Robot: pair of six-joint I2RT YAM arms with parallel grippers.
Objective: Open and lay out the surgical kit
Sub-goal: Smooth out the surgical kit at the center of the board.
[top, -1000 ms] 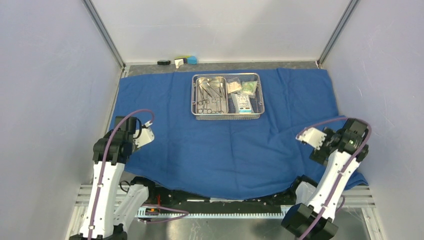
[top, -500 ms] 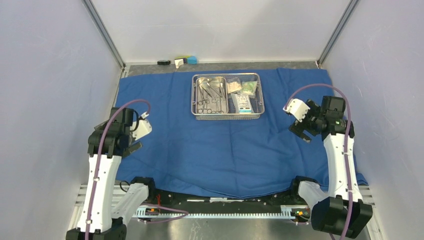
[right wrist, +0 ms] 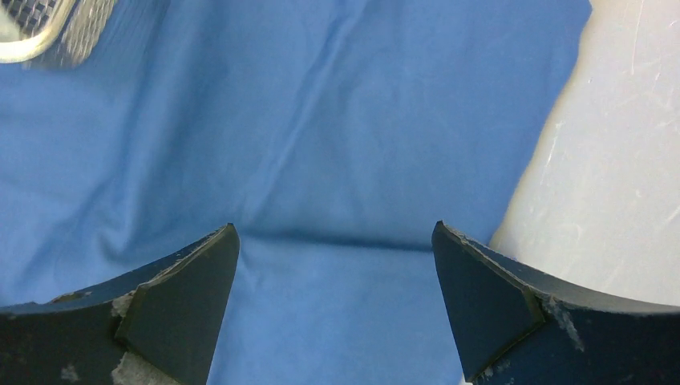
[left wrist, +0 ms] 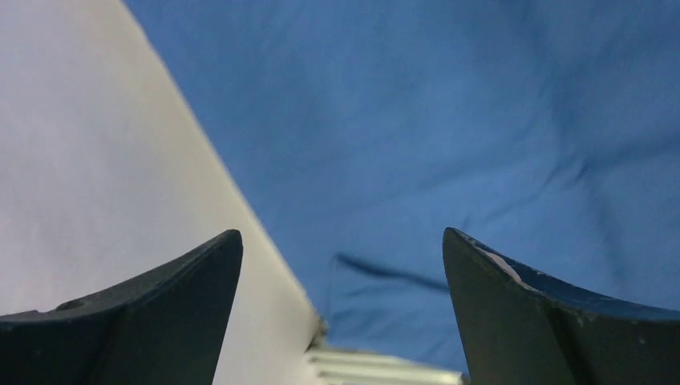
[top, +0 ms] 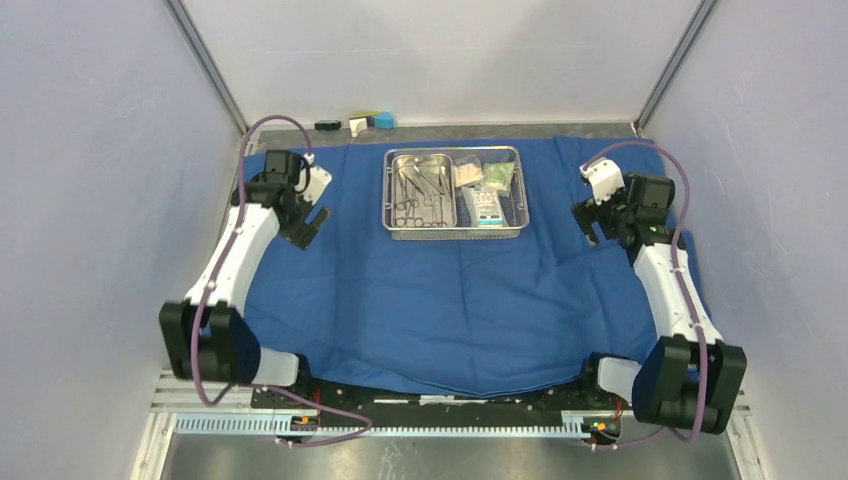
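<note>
The surgical kit lies unwrapped. Its blue cloth wrap [top: 450,300] is spread flat over the table. On it at the back centre stands the steel mesh tray [top: 524,205], holding an inner pan [top: 398,178] with slim metal instruments [top: 420,195] and small packets [top: 487,176]. My left gripper [top: 310,225] hovers over the cloth left of the tray, open and empty [left wrist: 342,233]. My right gripper [top: 588,220] hovers right of the tray, also open and empty [right wrist: 334,225]. A corner of the tray [right wrist: 48,32] shows in the right wrist view.
Small black [top: 327,125], white [top: 358,125] and blue [top: 383,119] items lie behind the cloth at the back wall. Pale enclosure walls [top: 100,200] stand close on both sides. The cloth's near edge ends at the arm bases.
Both arms have swung from the cloth's front corners toward the back, ending on either side of the tray. The left jaws have opened wide.
</note>
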